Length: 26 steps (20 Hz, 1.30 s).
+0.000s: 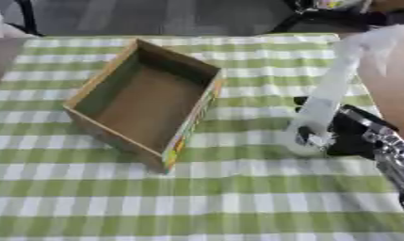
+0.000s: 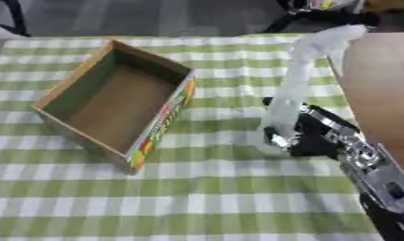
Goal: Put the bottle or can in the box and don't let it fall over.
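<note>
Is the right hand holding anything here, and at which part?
Yes: the right hand grips a clear bottle around its lower end, near the base. The bottle stands on the tablecloth, right of the box.

Bare cloth [image 1: 254, 188] between hand [image 1: 345, 134] and open box [image 1: 143, 101]

A table [image 1: 378, 89] is seen covered by a green-and-white checked cloth [image 1: 238, 188], with bare brown wood left exposed along its right side. An open cardboard box [image 1: 143, 101], brown inside and brightly printed on one outer wall, is set askew on the cloth, left of centre.
</note>
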Each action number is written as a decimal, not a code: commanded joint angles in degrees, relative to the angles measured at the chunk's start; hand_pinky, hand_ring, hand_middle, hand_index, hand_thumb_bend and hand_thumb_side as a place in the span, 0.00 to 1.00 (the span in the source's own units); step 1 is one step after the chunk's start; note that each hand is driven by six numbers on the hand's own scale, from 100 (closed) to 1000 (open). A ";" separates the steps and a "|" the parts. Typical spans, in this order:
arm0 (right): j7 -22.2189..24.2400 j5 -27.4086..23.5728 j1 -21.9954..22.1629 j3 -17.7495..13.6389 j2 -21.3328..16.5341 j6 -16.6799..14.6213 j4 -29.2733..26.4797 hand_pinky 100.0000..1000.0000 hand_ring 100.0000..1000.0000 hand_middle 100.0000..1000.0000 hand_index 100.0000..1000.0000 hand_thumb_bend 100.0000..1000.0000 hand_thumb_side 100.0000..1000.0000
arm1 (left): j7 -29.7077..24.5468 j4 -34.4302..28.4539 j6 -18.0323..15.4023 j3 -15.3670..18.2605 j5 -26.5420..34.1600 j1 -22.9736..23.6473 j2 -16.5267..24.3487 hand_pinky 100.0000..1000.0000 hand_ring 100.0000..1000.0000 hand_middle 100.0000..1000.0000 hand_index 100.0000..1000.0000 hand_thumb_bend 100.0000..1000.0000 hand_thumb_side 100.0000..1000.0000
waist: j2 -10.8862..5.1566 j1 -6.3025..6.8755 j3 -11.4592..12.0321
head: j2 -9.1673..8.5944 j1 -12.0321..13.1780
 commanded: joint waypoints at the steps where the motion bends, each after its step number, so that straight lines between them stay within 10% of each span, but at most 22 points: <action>1: 0.16 -0.21 -0.01 -0.11 -1.50 0.88 -1.60 0.98 1.00 1.00 0.25 0.00 0.00 | -0.19 -0.73 -0.04 0.33 -0.20 -0.16 0.66 0.90 0.73 0.91 0.83 0.02 0.83 | -0.66 0.04 0.05 | -0.57 -0.02; 26: 0.15 -6.60 -0.74 -1.94 -2.92 3.70 -6.45 0.97 1.00 1.00 0.22 0.00 0.00 | -0.49 -0.77 0.01 0.38 -0.19 -0.16 0.89 0.90 0.73 0.91 0.83 0.02 0.83 | -0.98 -0.05 -0.06 | -0.61 0.27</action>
